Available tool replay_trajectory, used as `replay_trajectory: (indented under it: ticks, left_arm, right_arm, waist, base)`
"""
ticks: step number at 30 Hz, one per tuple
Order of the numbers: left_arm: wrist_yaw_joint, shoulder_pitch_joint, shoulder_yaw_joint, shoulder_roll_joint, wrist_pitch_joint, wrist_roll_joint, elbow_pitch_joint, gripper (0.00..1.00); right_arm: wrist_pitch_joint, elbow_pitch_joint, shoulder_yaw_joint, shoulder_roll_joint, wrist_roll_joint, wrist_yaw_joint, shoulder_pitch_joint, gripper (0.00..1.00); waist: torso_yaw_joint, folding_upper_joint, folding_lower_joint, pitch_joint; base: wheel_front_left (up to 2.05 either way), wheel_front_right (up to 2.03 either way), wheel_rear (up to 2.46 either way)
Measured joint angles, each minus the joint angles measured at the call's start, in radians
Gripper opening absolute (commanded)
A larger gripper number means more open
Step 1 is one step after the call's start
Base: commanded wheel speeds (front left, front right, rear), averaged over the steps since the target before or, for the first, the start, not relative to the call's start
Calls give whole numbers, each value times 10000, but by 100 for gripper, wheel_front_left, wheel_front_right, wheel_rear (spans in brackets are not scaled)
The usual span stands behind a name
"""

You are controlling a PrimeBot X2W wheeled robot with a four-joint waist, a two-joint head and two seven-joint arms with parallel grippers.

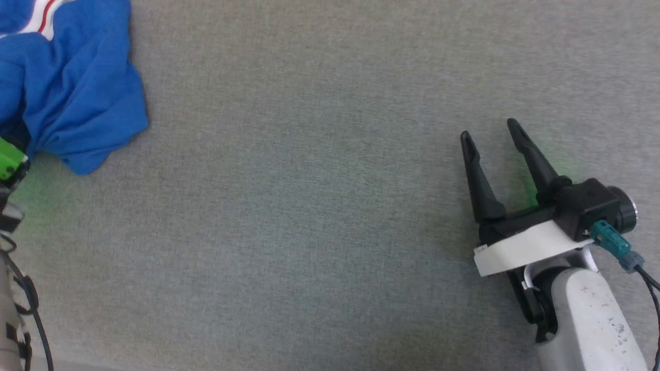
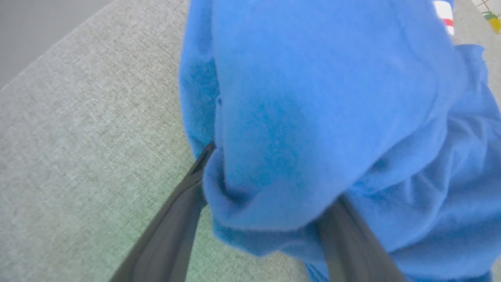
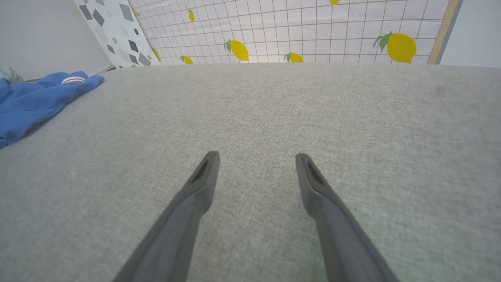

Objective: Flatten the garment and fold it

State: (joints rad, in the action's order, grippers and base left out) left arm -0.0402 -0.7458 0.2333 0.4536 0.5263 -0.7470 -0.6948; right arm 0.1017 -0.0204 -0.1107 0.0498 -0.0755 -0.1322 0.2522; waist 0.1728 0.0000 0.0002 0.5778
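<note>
The garment (image 1: 77,93) lies crumpled at the far left of the grey cloth surface, bright blue with a red-and-white stripe near the top. In the left wrist view the garment (image 2: 313,98) bulges between my left gripper's (image 2: 270,172) widely spread fingers; a fold covers the right fingertip, and the left fingertip (image 2: 205,156) touches the cloth's edge. The jaws stand open around the fabric, not pinching it. My right gripper (image 1: 490,130) hovers open and empty over bare surface at the right, far from the shirt. From its wrist the right gripper (image 3: 257,156) sees the garment (image 3: 35,98) far to the left.
The grey fabric surface (image 1: 319,206) spreads wide between the two arms. Its far edge meets a lemon-patterned grid wall (image 3: 313,31) and a speckled panel (image 3: 113,27). In the left wrist view the surface's edge (image 2: 58,43) runs diagonally at upper left.
</note>
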Motion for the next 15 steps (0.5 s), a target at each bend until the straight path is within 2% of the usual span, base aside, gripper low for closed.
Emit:
replay_trajectory:
  ticks: [1, 3, 10, 15]
  left_arm:
    - [119, 111, -40, 54, -161, 17, 102, 0]
    - [297, 390, -201, 102, -823, 343, 349, 0]
    - [297, 727, -832, 500, -3724, 2044, 1369, 0]
    - [424, 113, -1599, 508, -4700, 2828, 2190, 0]
  right_arm:
    - [61, 130, -10, 0, -58, 0, -2, 100]
    - [182, 408, -23, -2, -232, 0, -31, 100]
    - [608, 1183, 69, 2, -840, 0, -734, 100]
    - [752, 1419, 311, 0, -1116, 0, -1303, 100]
  waist:
    - [-51, 0, 0, -94]
    - [-143, 0, 0, -327]
    - [-362, 0, -1, -1581]
    - [-342, 0, -2, -2843]
  base:
    - [0, 0, 0]
    - [0, 0, 0]
    - [0, 0, 0]
    - [0, 0, 0]
